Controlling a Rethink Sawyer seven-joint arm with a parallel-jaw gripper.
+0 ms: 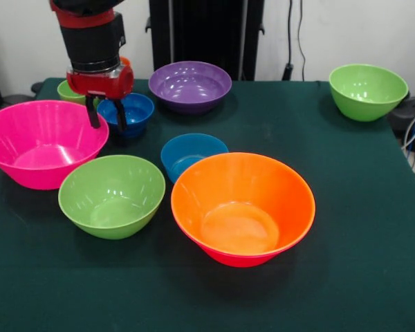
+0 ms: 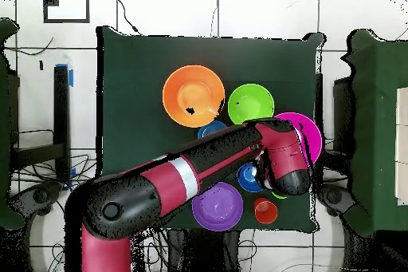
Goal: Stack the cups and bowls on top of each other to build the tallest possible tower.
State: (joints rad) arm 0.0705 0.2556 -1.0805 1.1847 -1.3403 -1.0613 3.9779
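gripper (image 1: pixel 106 114) hangs with its two fingers spread a bit, straddling the rim of the big pink bowl, holding nothing. light-green cup (image 1: pixel 70 91) sits just behind it, small blue bowl right beside, purple bowl (image 1: pixel 189 86) further along the far edge.

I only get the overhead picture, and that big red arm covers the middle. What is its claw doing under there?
Observer: In the front view the gripper hangs with its two fingers apart, low at the rim of the big pink bowl.
Operator: Is it lifting that bowl?
Observer: No, the bowl appears to rest on the table. I cannot tell whether the fingers touch it.
Operator: Does the arm hide anything else?
Observer: Yes, a green bowl standing alone at a far corner.
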